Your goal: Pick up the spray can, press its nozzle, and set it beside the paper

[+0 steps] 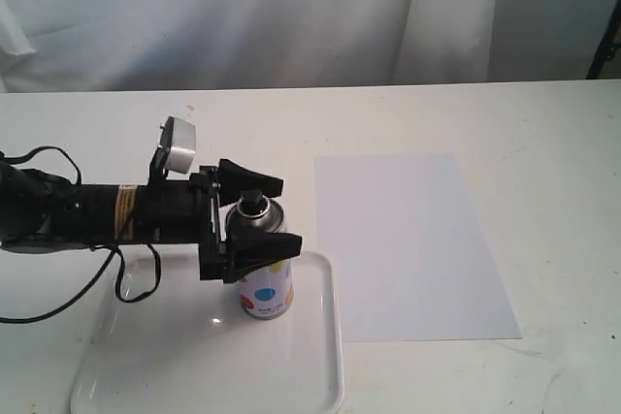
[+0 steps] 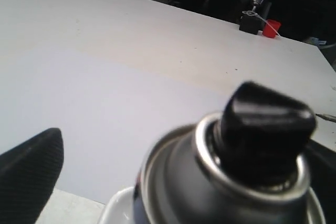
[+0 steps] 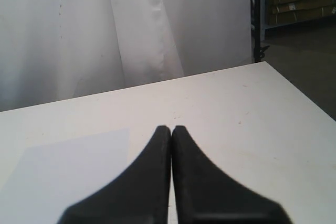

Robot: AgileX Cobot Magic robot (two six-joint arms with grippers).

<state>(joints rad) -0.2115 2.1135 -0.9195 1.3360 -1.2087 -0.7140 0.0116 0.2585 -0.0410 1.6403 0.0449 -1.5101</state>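
— Left hand [image 1: 290,211]?
— Spread, fingers [image 1: 250,181] either side of the spray can [image 1: 265,288], which stands on the tray [image 1: 194,366]. The paper [image 1: 408,239] lies just beyond that hand.
— Right hand [image 3: 171,129]?
— Pressed together, over the bench [image 3: 236,108].

We look down over the table [image 1: 543,123] toward the curtain [image 1: 243,16]; left wrist view sits tight behind the spray can [image 2: 226,182], right wrist rides high, all three catching the paper [image 1: 408,249]

Black tubular left arm [image 1: 87,210] with yellowish label band [image 1: 124,208], looping black cables [image 1: 117,278], silver wrist camera [image 1: 179,146], wedge-shaped fingers [image 1: 250,179]
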